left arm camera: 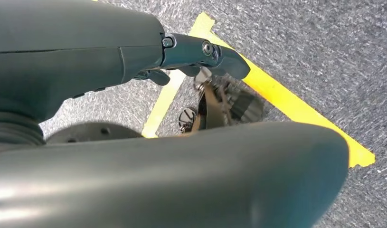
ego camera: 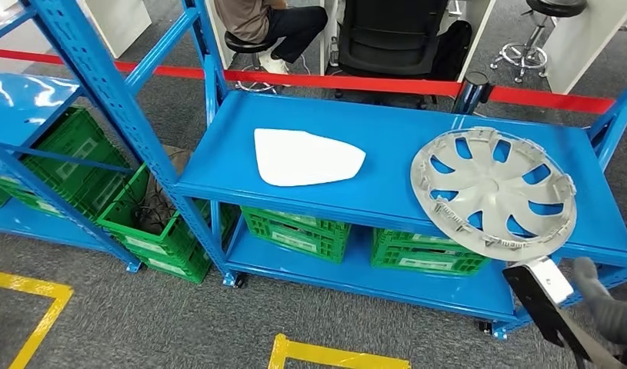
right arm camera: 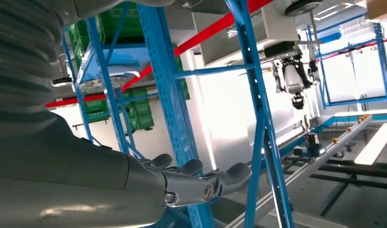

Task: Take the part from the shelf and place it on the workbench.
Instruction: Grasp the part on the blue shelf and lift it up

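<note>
Blue steel shelf (ego camera: pixel 371 131) on grey carpet (ego camera: pixel 156 323) with yellow floor tape (ego camera: pixel 33 296); red barrier tape (ego camera: pixel 356 81) behind. We list a grey wheel cover (ego camera: pixel 493 192) and white panel (ego camera: pixel 304 157) on top, green crates (ego camera: pixel 295 231) below, their labels unreadable. Right hand (right arm camera: pixel 201 183) empty, fingers apart; left hand (left arm camera: pixel 201 54) loosely extended, holding nothing.

Even bright overhead light; glare streaks on the blue shelf (ego camera: pixel 387 146); right wrist background overexposed; left wrist foreground blurred.

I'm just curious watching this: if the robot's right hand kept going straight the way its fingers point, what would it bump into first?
Probably the blue shelf upright. In the wrist view the right hand holds nothing, its fingers stretching toward that post, though depth is hard to judge.
</note>
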Available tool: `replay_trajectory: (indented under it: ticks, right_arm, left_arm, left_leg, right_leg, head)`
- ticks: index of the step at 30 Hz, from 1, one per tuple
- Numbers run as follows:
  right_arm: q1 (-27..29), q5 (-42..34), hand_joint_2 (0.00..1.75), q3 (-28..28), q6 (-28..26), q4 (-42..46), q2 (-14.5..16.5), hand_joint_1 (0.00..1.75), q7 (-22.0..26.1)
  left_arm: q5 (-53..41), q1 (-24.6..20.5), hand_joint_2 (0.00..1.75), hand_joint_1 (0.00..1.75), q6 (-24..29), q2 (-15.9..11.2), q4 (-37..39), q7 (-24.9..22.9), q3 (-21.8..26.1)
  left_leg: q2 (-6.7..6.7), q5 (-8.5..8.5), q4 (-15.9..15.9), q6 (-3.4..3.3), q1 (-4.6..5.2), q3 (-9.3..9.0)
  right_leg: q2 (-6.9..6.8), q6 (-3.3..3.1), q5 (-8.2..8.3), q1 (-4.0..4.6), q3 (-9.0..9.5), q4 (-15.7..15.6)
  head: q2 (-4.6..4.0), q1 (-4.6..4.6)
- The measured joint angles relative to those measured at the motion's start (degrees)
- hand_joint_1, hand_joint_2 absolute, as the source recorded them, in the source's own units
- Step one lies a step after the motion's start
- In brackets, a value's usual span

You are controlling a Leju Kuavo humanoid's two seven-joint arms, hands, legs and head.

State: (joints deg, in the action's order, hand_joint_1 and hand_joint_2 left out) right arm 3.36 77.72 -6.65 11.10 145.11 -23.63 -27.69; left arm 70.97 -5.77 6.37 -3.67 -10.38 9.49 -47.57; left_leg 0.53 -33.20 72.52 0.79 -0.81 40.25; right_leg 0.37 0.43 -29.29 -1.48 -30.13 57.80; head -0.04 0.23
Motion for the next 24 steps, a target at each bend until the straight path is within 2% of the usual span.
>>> replay_trajectory:
  ticks: [1,2,4,5,6,7,10,11,12,13,15,16,17,18,20,22,24]
  right_arm:
    - [0.11,-0.05,1.75,0.05,-0.03,-0.12,0.14,0.0,0.01]
    - [0.21,-0.17,1.75,0.14,-0.1,-0.24,0.28,0.0,0.01]
    - [0.38,-0.57,1.75,0.46,-0.39,-0.48,0.53,0.0,-0.01]
    - [0.45,-0.8,1.75,0.66,-0.61,-0.59,0.64,0.0,-0.02]
    - [0.54,-0.97,1.75,0.88,-0.79,-0.7,0.73,0.0,-0.02]
    - [0.62,-1.1,1.75,1.07,-0.94,-0.81,0.82,0.0,-0.01]
    - [0.76,-1.28,1.75,1.43,-1.14,-1.12,1.03,0.0,0.02]
    - [0.74,-1.33,1.75,1.54,-1.18,-1.21,1.08,0.0,0.02]
    - [0.69,-1.38,1.75,1.64,-1.22,-1.29,1.13,0.0,0.02]
    - [0.7,-1.43,1.75,1.73,-1.25,-1.37,1.17,0.0,0.03]
    - [0.73,-1.51,1.75,1.76,-1.27,-1.57,1.27,0.0,0.04]
    - [0.79,-1.53,1.75,1.76,-1.26,-1.7,1.34,0.0,0.06]
    - [0.82,-1.55,1.75,1.75,-1.24,-1.85,1.41,0.0,0.08]
    - [0.83,-1.58,1.75,1.75,-1.21,-2.0,1.47,0.0,0.11]
    - [0.84,-1.63,1.75,1.71,-1.14,-2.36,1.54,0.0,0.18]
    - [0.91,-1.68,1.75,1.61,-1.04,-2.81,1.68,0.0,0.25]
    - [1.29,-1.72,1.75,1.47,-1.09,-3.2,1.93,0.0,0.33]
  left_arm:
    - [-0.01,0.06,0.0,0.0,0.01,-0.01,0.01,-0.05,-0.01]
    - [-0.02,0.1,0.0,0.0,0.01,-0.01,0.03,-0.11,-0.01]
    - [-0.08,0.1,0.0,0.0,-0.01,-0.05,0.08,-0.26,-0.03]
    - [-0.11,0.06,0.0,0.0,-0.03,-0.09,0.11,-0.34,-0.04]
    - [-0.16,-0.02,0.0,0.0,-0.03,-0.14,0.13,-0.4,-0.06]
    - [-0.2,-0.06,0.0,0.0,-0.03,-0.17,0.14,-0.43,-0.07]
    - [-0.27,-0.07,0.0,0.0,0.01,-0.23,0.17,-0.45,-0.19]
    - [-0.28,-0.03,0.0,0.0,0.02,-0.25,0.19,-0.45,-0.22]
    - [-0.3,0.01,0.0,0.0,0.02,-0.26,0.2,-0.44,-0.25]
    - [-0.32,0.0,0.0,0.0,0.0,-0.27,0.22,-0.43,-0.27]
    - [-0.34,-0.07,0.0,0.0,-0.05,-0.28,0.23,-0.38,-0.28]
    - [-0.35,-0.06,0.0,0.0,-0.08,-0.28,0.23,-0.37,-0.3]
    - [-0.37,-0.01,0.0,0.0,-0.1,-0.27,0.23,-0.36,-0.31]
    - [-0.38,0.04,0.0,0.0,-0.13,-0.27,0.24,-0.34,-0.32]
    - [-0.4,0.08,0.0,0.0,-0.17,-0.24,0.24,-0.31,-0.32]
    - [-0.37,-0.02,0.0,0.0,-0.17,-0.21,0.24,-0.3,-0.32]
    - [-0.18,-0.09,0.0,0.0,-0.07,-0.16,0.24,-0.27,-0.32]
  left_leg:
    - [0.0,0.32,1.68,-0.04,0.0,1.41]
    - [0.0,1.67,1.18,-0.17,0.02,1.71]
    - [0.01,6.07,-5.23,-0.69,0.14,-0.61]
    - [-0.02,7.41,-8.74,-0.96,0.31,-2.32]
    - [-0.07,7.9,-11.48,-1.23,0.5,-3.91]
    - [-0.12,7.68,-13.12,-1.45,0.69,-4.97]
    - [-0.17,6.93,-14.57,-2.12,0.75,-6.47]
    - [-0.14,6.85,-14.94,-2.41,0.63,-7.08]
    - [-0.08,6.75,-15.28,-2.67,0.51,-7.7]
    - [-0.05,6.59,-15.53,-2.92,0.48,-8.17]
    - [0.05,6.12,-15.59,-3.26,0.6,-8.63]
    - [0.11,5.81,-15.56,-3.33,0.68,-8.92]
    - [0.15,5.42,-15.52,-3.33,0.72,-9.33]
    - [0.2,4.97,-15.47,-3.28,0.75,-9.89]
    - [0.28,4.06,-15.4,-3.03,0.77,-11.01]
    - [0.34,3.35,-15.36,-2.49,0.81,-11.47]
    - [0.32,3.08,-15.03,-1.78,0.84,-11.8]
  right_leg:
    - [0.05,-0.04,-0.26,0.08,0.25,0.0]
    - [0.11,-0.02,-0.57,0.13,0.62,0.0]
    - [0.21,0.21,-1.36,0.17,1.53,-0.02]
    - [0.22,0.47,-1.83,0.24,1.74,-0.05]
    - [0.24,0.8,-2.21,0.24,1.85,-0.13]
    - [0.23,1.16,-2.44,0.25,1.95,-0.28]
    - [0.14,2.11,-2.4,0.21,3.27,-0.4]
    - [0.1,2.32,-2.75,0.21,3.2,0.4]
    - [0.06,2.48,-3.6,0.22,2.19,2.24]
    - [0.02,2.61,-4.75,0.24,0.31,5.22]
    - [0.01,2.84,-7.04,0.29,-4.62,12.4]
    - [0.01,2.93,-7.31,0.28,-6.71,14.63]
    - [0.01,2.97,-6.49,0.28,-7.93,15.05]
    - [0.0,2.93,-4.41,0.28,-8.1,13.33]
    - [-0.07,2.55,0.93,0.31,-6.29,6.35]
    - [-0.35,1.88,1.97,0.63,-4.72,1.78]
    - [-0.53,0.92,1.47,0.93,-4.33,1.12]
  head:
    - [0.0,-0.2]
    - [0.0,-0.42]
    - [0.0,-0.89]
    - [0.0,-1.08]
    - [0.0,-1.26]
    - [0.0,-1.36]
    - [0.0,-1.41]
    - [0.0,-1.29]
    - [0.0,-1.07]
    - [0.0,-0.73]
    - [0.0,-0.07]
    - [0.0,0.18]
    - [0.0,0.37]
    - [0.0,0.57]
    - [0.0,0.95]
    - [0.0,1.28]
    - [0.0,1.36]
